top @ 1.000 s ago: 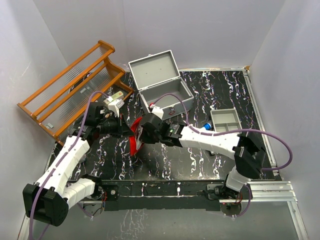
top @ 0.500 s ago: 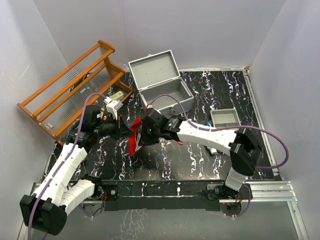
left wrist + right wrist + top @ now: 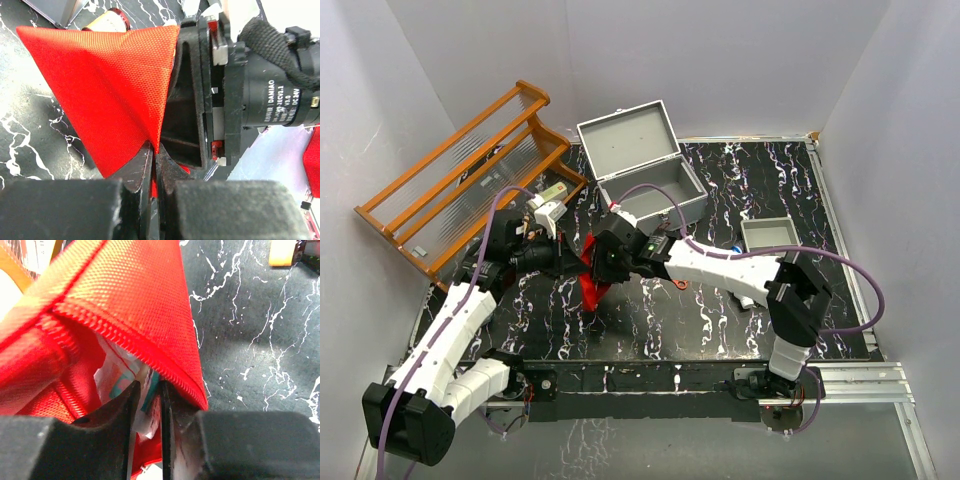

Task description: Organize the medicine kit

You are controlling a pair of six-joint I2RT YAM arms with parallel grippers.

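Note:
The medicine kit (image 3: 655, 192) is a grey metal box standing with its lid up at the back of the table. In front of it a red fabric pouch (image 3: 591, 278) hangs between both grippers. My left gripper (image 3: 575, 264) is shut on the pouch's edge (image 3: 112, 85), the fabric pinched between its fingertips (image 3: 154, 150). My right gripper (image 3: 603, 266) reaches into the pouch mouth (image 3: 140, 300). Its jaws (image 3: 148, 390) stand slightly apart, and a white and teal packet (image 3: 119, 376) lies between them inside the pouch.
A wooden rack (image 3: 470, 175) leans at the back left with a small box (image 3: 555, 192) at its corner. A shallow grey divided tray (image 3: 770, 238) sits on the right. A blue-capped item (image 3: 735, 255) and a small orange piece (image 3: 678, 284) lie near the right arm.
The right gripper has pushed further left into the pouch and its jaws have parted a little. The left gripper keeps its hold on the pouch.

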